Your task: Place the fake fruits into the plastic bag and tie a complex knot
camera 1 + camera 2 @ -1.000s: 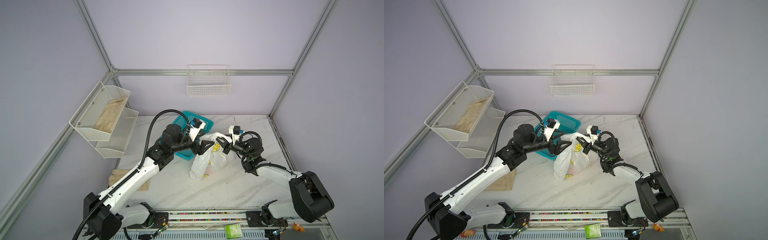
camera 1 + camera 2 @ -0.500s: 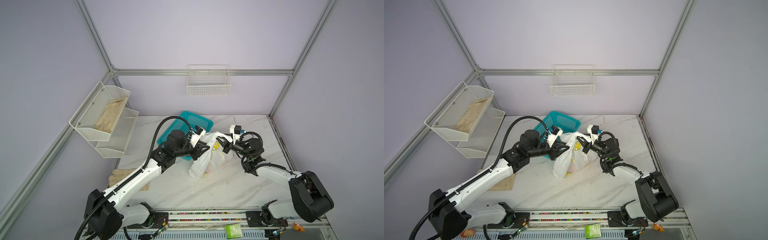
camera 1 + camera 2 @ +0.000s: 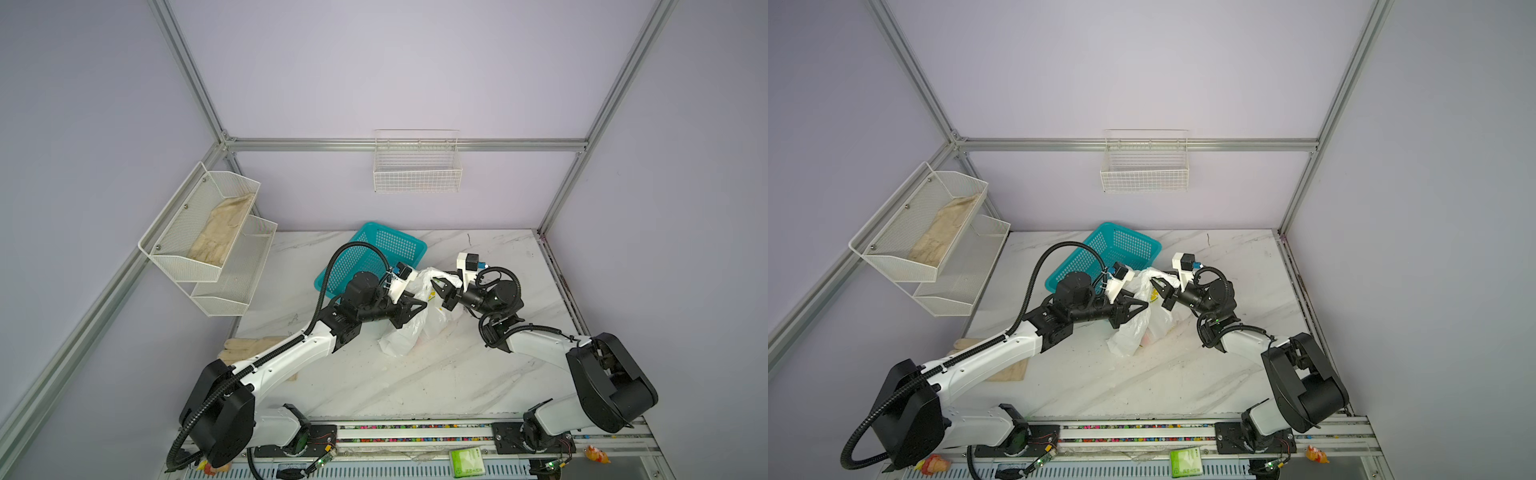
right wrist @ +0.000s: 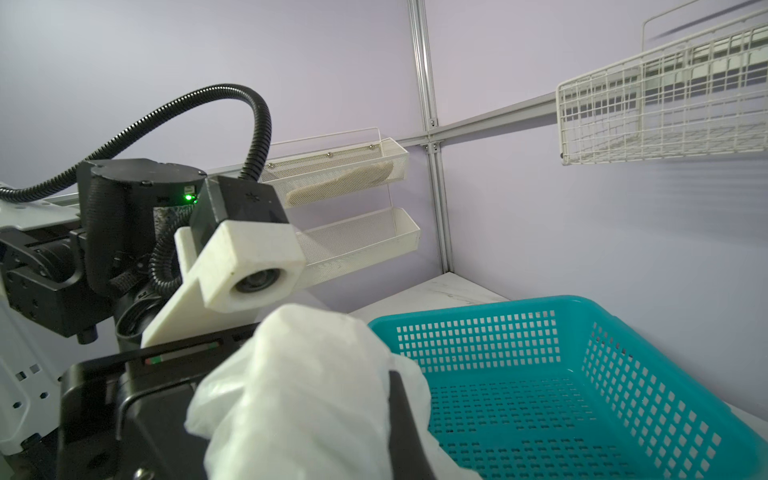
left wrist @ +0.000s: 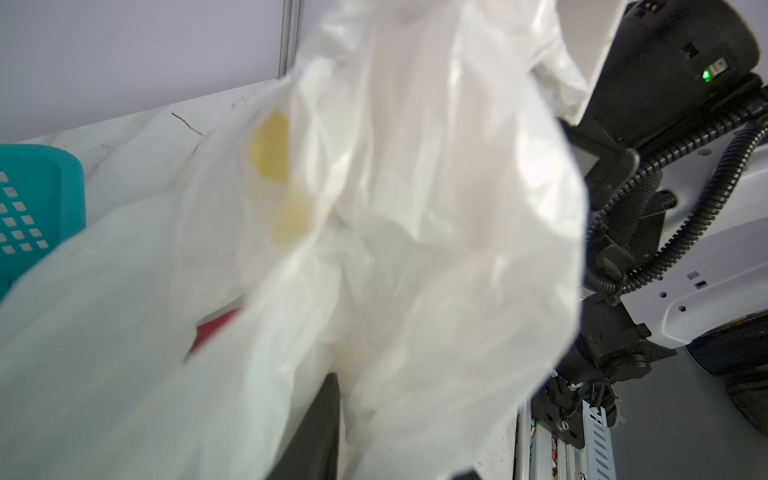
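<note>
The plastic bag (image 3: 405, 336) (image 3: 1127, 332), white and crinkly with a yellow print, hangs over the marble table between my two grippers. My left gripper (image 3: 424, 306) (image 3: 1145, 304) is part open at its film at mid height. In the left wrist view one black finger (image 5: 320, 424) shows, wrapped in the plastic bag (image 5: 415, 208). My right gripper (image 3: 435, 285) (image 3: 1153, 282) is shut on the bag's top. Film also drapes over its finger (image 4: 401, 419). A red fake fruit (image 5: 216, 328) shows between folds; the others are hidden.
A teal perforated basket (image 3: 374, 257) (image 4: 582, 395) lies just behind the bag. Beige gloves (image 3: 253, 347) lie at the table's left edge. A white two-tier rack (image 3: 216, 232) hangs on the left wall and a wire basket (image 3: 417, 166) on the back wall.
My left gripper came down at the bag and partly closed at its film. The right gripper kept its hold and hardly moved.
</note>
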`<state>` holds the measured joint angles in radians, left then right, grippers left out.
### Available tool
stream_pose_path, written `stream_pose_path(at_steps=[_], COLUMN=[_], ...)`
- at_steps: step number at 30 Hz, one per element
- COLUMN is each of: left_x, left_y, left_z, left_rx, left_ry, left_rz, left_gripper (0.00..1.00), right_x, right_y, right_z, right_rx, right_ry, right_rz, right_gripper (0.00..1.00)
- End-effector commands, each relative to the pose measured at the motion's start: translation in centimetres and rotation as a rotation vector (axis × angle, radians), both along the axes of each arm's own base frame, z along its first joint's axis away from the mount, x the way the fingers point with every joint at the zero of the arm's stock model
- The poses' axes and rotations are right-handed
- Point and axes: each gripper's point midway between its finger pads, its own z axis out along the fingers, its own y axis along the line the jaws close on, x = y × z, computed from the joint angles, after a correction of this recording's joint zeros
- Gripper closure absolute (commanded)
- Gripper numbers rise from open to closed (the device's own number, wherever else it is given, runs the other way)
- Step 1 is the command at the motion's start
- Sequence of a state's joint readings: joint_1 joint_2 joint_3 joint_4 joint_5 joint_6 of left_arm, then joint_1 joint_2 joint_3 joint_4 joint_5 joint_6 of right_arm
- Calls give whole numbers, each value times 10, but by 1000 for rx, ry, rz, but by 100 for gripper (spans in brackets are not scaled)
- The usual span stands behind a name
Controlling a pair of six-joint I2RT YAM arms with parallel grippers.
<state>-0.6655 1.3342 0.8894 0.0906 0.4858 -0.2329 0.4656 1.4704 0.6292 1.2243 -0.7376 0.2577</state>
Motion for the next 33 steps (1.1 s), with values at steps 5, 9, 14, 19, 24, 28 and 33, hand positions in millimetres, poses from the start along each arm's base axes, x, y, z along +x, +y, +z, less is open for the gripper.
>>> stream_pose_path(at_steps=[5, 9, 14, 19, 24, 28, 33], left_x=[-13, -17, -25, -25, -19, -12, 11], left_y=[-22, -12, 7, 38, 80, 97, 117], left_z=[4, 13, 27, 43, 82, 90, 80], left_rx=[-117, -106, -70, 47, 170, 346, 607], left_ry=[-18, -64, -123, -182, -353, -483, -595], left_rz=[-73, -45, -5, 98, 230, 203, 134], left_gripper=[76, 67, 45, 35, 35, 45, 52], right_x=[1, 3, -1, -2, -7, -10, -14], right_y=[3, 2, 0, -1, -4, -3, -3], right_z=[6, -2, -8, -6, 0, 0, 1], right_rx=[1, -94, -178, -223, -237, -258, -281], right_ry=[-64, -118, -189, -223, -249, -251, -262], right_rz=[-7, -40, -40, -44, -42, -26, -5], right_gripper=[100, 100, 100, 100, 100, 100, 100])
